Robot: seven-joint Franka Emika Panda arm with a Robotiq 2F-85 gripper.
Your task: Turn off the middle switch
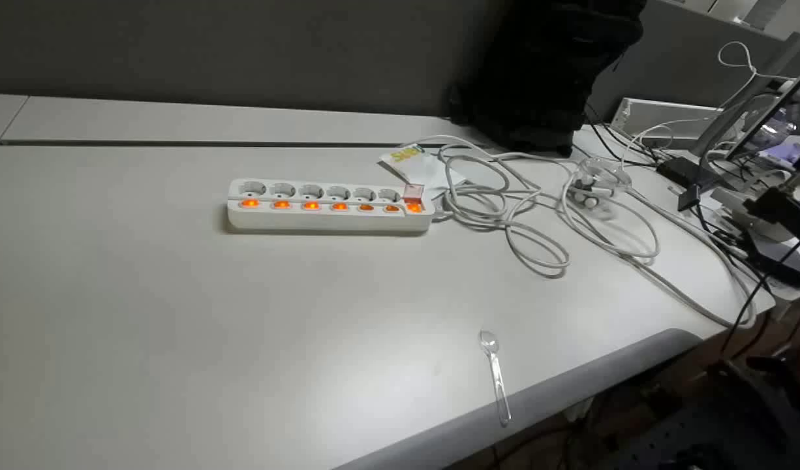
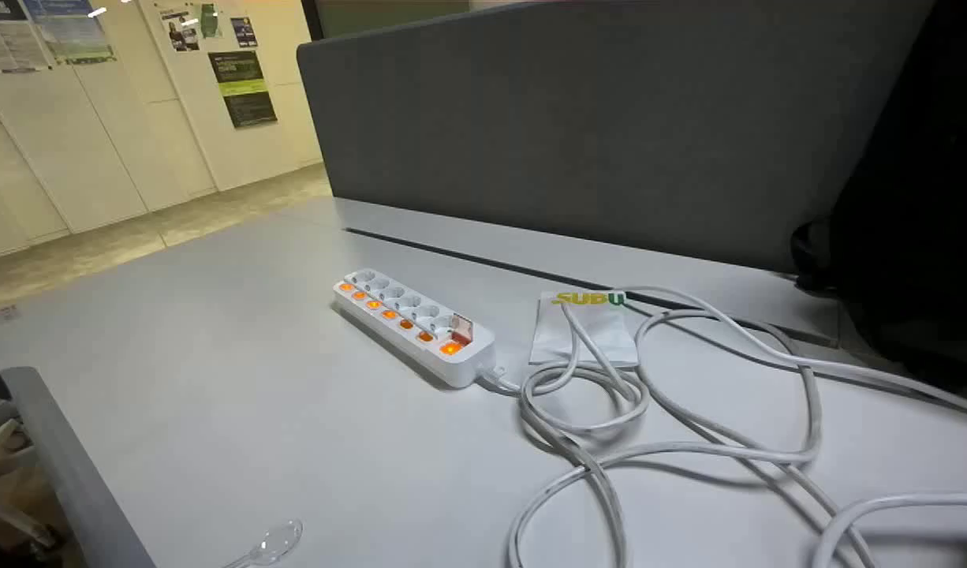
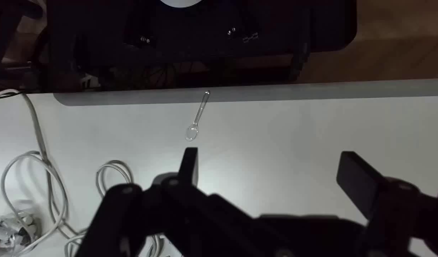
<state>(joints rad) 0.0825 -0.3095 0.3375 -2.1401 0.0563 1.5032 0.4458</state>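
Note:
A white power strip (image 1: 328, 220) lies on the desk, with a row of sockets and a row of orange switches; it shows in both exterior views (image 2: 397, 335). The middle switch (image 1: 339, 206) glows orange, also in an exterior view (image 2: 389, 314). The two switches beside it toward the cable end look dimmer. A larger switch (image 1: 414, 207) at the cable end glows under a raised clear cover. My gripper (image 3: 269, 167) is open and empty above the desk in the wrist view. The strip's switches are hidden or out of view there. I cannot make out the gripper in either exterior view.
Loose white cables (image 1: 498, 196) coil beside the strip's cable end, over a white paper packet (image 2: 582, 339). A clear spoon (image 3: 193, 131) lies at the desk's front edge. A black backpack (image 1: 543, 72) leans on the grey partition (image 2: 610, 134). A clear cup (image 1: 596, 183) lies among the cables.

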